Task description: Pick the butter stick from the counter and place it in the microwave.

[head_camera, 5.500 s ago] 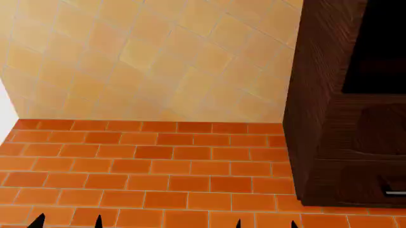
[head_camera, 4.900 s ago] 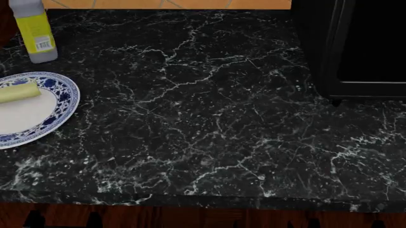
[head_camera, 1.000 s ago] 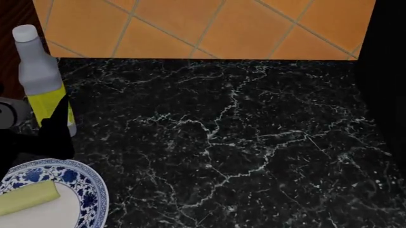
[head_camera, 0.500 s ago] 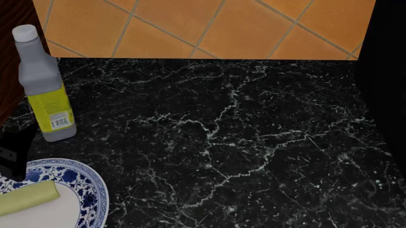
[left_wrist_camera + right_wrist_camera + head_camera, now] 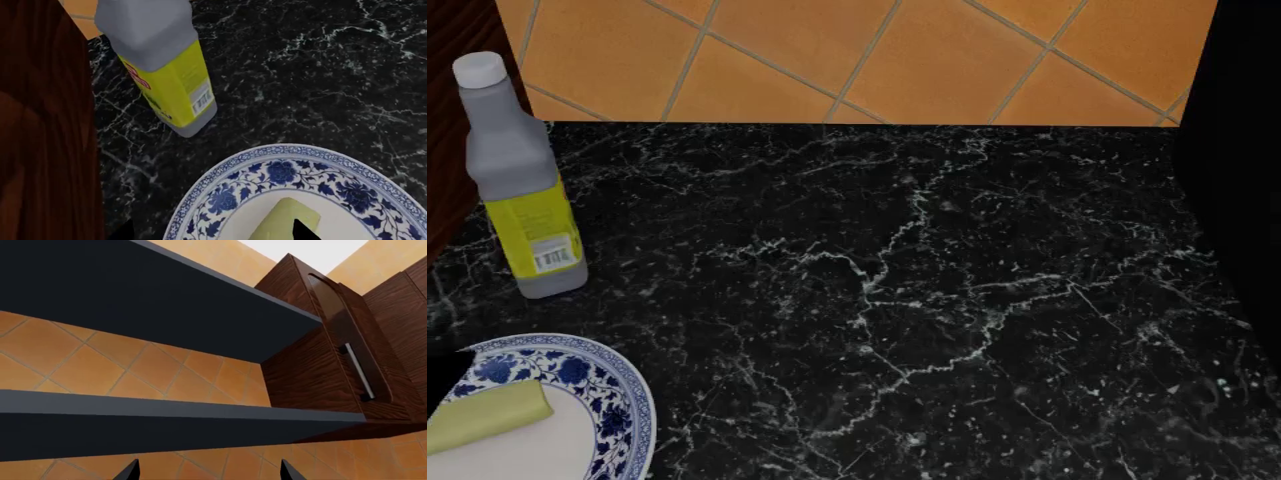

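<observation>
Your left pincer shows only two dark fingertips, spread wide and empty, straddling the one butter stick on the single blue-and-white plate at lower left of the counter. One grey bottle stands beside it. Your right pincer is spread too, holding nothing, facing dark shelves.

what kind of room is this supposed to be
Most likely a simulated kitchen: a black marble counter against an orange tiled wall, with a blue-patterned plate holding a butter stick, and wood cabinets.
</observation>
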Controlling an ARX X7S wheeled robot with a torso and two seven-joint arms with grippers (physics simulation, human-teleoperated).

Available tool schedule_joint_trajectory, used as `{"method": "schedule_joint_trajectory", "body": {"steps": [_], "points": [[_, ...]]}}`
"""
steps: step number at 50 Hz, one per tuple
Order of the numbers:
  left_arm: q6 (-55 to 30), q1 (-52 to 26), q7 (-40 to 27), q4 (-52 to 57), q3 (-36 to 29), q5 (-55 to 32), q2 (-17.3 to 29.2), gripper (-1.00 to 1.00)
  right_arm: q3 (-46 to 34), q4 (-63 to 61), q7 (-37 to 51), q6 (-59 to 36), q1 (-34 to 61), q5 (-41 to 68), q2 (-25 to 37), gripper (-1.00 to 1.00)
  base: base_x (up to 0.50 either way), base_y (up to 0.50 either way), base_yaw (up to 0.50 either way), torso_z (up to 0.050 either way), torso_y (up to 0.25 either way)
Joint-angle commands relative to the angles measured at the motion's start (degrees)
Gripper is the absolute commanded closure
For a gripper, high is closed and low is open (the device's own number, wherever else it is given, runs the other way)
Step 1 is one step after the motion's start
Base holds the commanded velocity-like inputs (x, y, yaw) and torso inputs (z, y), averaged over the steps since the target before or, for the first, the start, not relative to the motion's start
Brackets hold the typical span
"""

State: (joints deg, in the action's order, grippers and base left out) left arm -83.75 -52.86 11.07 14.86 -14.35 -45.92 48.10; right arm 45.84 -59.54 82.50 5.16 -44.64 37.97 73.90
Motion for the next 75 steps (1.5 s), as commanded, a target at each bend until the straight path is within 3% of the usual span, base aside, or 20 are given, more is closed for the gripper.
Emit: {"method": "schedule_joint_trajectory", "body": {"steps": [1,7,17,36,75], "points": [[2.69,-0.01,5.22,-4.15,-2.53,-1.14,1.08,-1.00,1.95,-0.45,-1.04,-0.80,-0.27,-0.31,-0.23,-1.00,0.00,0.00,0.00,0.000,0.000],[2.49,0.38,6.63,-3.43,-2.18,-2.94,1.54,-1.00,2.37,-0.45,-1.25,-1.14,-0.28,-0.03,-0.40,-1.00,0.00,0.00,0.00,0.000,0.000],[-3.84,-0.31,3.51,0.20,0.88,-8.48,1.33,-1.00,2.83,-0.45,-0.78,-1.40,-0.27,0.71,0.56,-1.00,0.00,0.00,0.00,0.000,0.000],[3.49,-0.42,6.51,-5.66,-7.77,-4.15,-0.11,-1.00,2.21,-0.45,-1.77,-1.31,-0.29,-0.29,-1.13,-1.00,0.00,0.00,0.00,0.000,0.000],[11.82,1.70,10.08,-14.39,-14.24,0.75,-1.38,-1.00,1.30,-0.45,1.43,-2.57,-0.23,0.65,2.74,-1.00,0.00,0.00,0.00,0.000,0.000]]}}
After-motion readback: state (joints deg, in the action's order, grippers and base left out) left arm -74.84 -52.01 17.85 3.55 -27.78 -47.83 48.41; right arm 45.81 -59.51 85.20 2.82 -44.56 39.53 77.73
